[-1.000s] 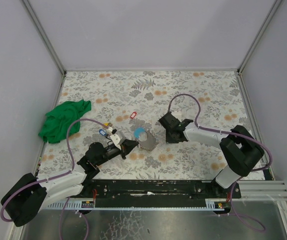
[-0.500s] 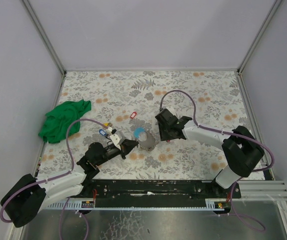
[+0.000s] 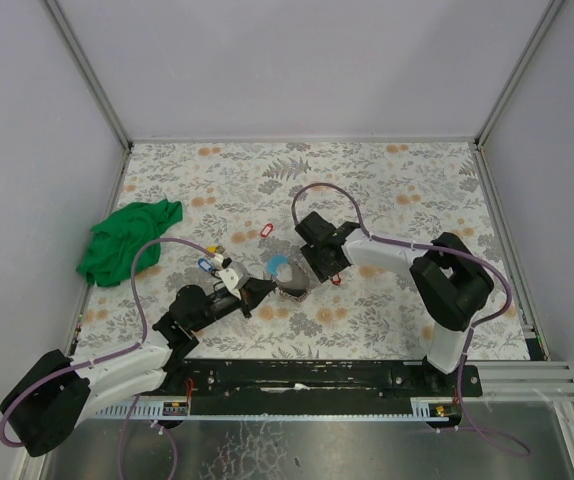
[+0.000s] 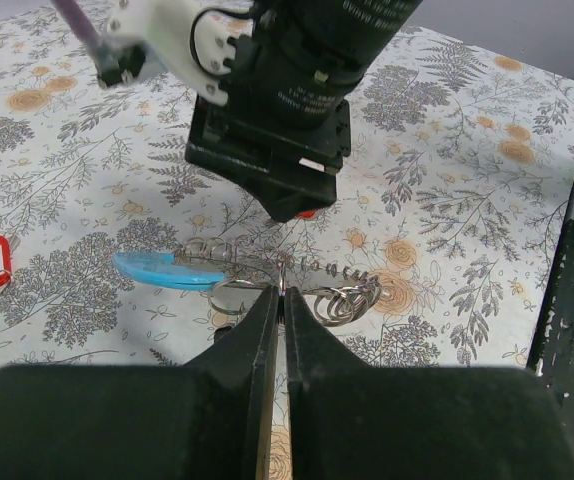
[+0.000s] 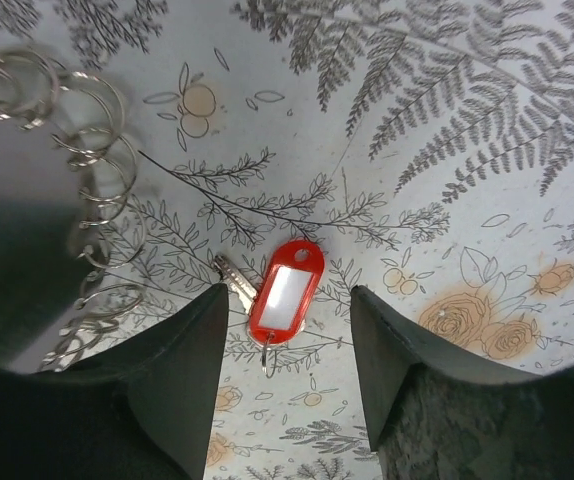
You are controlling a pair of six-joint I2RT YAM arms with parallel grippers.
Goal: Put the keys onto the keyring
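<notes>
The keyring (image 3: 285, 272) is held up over mid-table, a thin wire loop with a light-blue arc (image 4: 165, 270) and a cluster of small rings (image 4: 349, 298). My left gripper (image 4: 282, 292) is shut on the loop's wire from the near side (image 3: 265, 288). My right gripper (image 3: 319, 266) hangs open just right of the ring. A red-tagged key (image 5: 285, 291) lies flat on the table between its fingers (image 5: 199, 335), touching neither. The ring's coils (image 5: 92, 160) show at the left of the right wrist view. Another red key (image 3: 264, 231) and blue and yellow keys (image 3: 208, 262) lie further left.
A green cloth (image 3: 127, 240) is bunched at the table's left edge. Metal frame rails (image 3: 302, 140) border the flowered tabletop (image 3: 407, 190). The left arm's purple cable (image 3: 147, 262) arcs over the near-left area.
My right gripper has swung left toward the keyring and opened. The red-tagged key now lies on the table between its fingers. The left gripper has stayed put, shut.
</notes>
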